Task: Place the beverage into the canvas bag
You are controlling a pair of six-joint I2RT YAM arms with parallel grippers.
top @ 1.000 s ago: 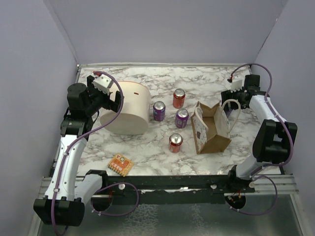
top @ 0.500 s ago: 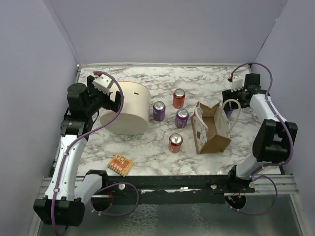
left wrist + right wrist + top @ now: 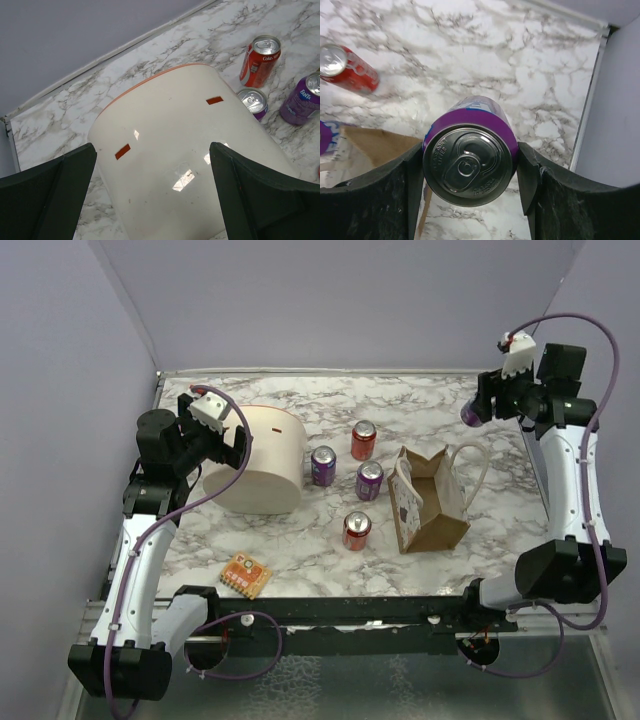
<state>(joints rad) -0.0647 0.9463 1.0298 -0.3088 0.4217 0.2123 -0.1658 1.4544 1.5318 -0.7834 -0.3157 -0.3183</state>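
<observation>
Nearest the front edge: an orange snack packet (image 3: 245, 575), well apart from the work and of no concern. Further in: a red can (image 3: 357, 530) near the left wall of the canvas bag (image 3: 432, 510), and a purple can (image 3: 370, 480) just beside the bag's far-left corner. Expect both to be knocked over on any leftward shove of the bag. Bag upright on the counter (image 3: 300, 540), mouth open upward, with a whitish loop handle (image 3: 470, 465) arching up on the far-right side. Treat that loop as the main snag point: risk of catching it on an approach from the right, then dragging or tipping the bag, probably light. Beyond the middle: left hand (image 3: 152, 155) spread fully wide above the cream tub (image 3: 262, 460), gripping nothing; no hazard while parked there. Farthest back and high over the counter: right hand (image 3: 470, 150) partly closed on the beverage (image 3: 470, 412), a purple drink can clamped by its sides between both fingers, top facing the wrist camera. Not yet above the bag mouth; offset to the far right of it. Avoid releasing from this height: likely to strike the rim, bounce out or topple the bag. Guard against slip on the smooth round wall during the swing. Align over the opening and lower well inside before letting go.
</observation>
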